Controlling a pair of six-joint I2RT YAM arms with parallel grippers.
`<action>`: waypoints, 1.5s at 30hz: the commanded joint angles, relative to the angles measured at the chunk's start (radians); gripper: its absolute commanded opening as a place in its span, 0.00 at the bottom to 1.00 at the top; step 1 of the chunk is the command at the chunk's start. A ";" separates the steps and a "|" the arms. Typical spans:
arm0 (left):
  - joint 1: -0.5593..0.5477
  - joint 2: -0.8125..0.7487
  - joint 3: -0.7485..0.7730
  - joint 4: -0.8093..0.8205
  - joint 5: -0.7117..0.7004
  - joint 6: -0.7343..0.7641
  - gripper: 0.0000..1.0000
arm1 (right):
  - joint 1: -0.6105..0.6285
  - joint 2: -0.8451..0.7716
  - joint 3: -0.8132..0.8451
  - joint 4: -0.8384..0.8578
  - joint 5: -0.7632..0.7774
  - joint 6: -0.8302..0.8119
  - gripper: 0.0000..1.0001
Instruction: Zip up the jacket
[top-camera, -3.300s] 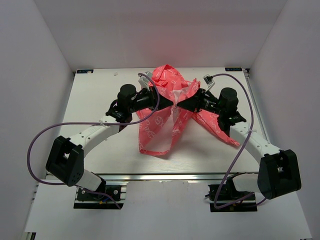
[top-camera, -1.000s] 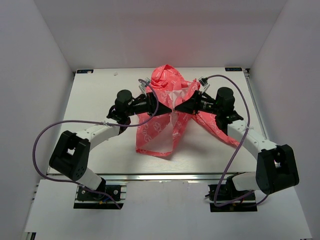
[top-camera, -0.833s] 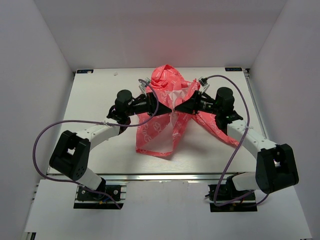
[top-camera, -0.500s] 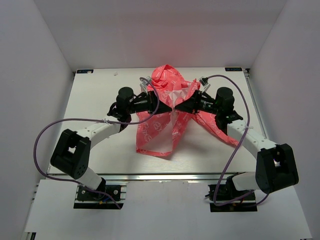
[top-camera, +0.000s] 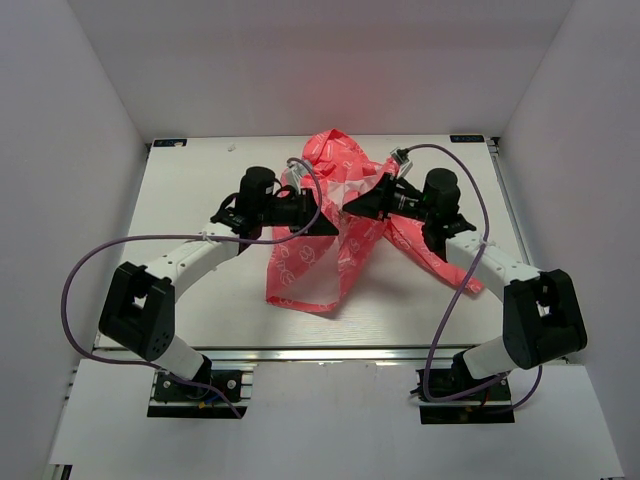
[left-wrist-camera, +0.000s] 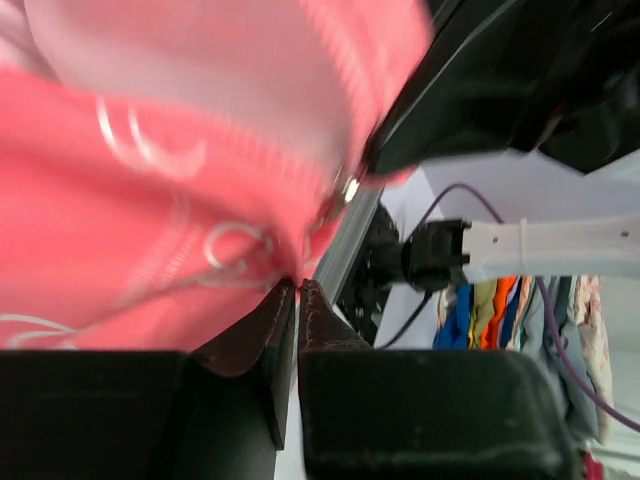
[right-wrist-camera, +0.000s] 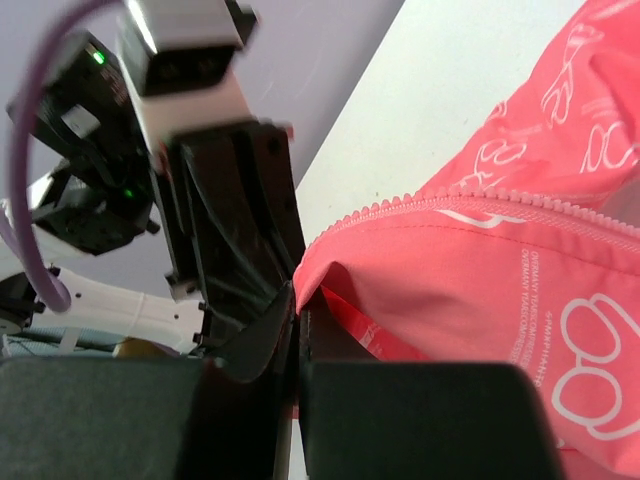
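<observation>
The coral-pink jacket (top-camera: 310, 265) with white print lies bunched in the middle of the table, its middle lifted between both arms. My left gripper (top-camera: 335, 231) is shut on a pink edge of the jacket (left-wrist-camera: 150, 200); in the left wrist view its fingertips (left-wrist-camera: 297, 287) pinch the fabric just below a small metal zipper piece (left-wrist-camera: 350, 188). My right gripper (top-camera: 346, 208) is shut on the other front edge, tip to tip with the left and slightly farther back. In the right wrist view its tips (right-wrist-camera: 298, 297) pinch a fold of the jacket (right-wrist-camera: 500, 290) below the zipper teeth (right-wrist-camera: 480, 196).
The white table (top-camera: 200, 180) is boxed in by white walls on three sides. Purple cables (top-camera: 120, 250) loop off both arms. A metal rail (top-camera: 330, 352) runs along the near edge. The left arm's camera housing (right-wrist-camera: 190, 40) fills the right wrist view's left side.
The two gripper tips, level a moment ago, are now slightly offset: left nearer, right farther back. The jacket's lower hem has shifted left.
</observation>
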 joint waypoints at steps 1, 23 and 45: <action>-0.021 -0.055 -0.013 -0.131 0.047 0.068 0.00 | -0.002 -0.016 0.074 0.095 0.041 -0.008 0.00; -0.021 -0.113 -0.017 0.019 -0.116 -0.003 0.98 | 0.000 -0.092 -0.025 -0.036 -0.042 -0.089 0.00; 0.000 -0.037 -0.082 0.304 -0.038 -0.144 0.93 | 0.000 -0.121 -0.015 -0.105 -0.029 -0.114 0.00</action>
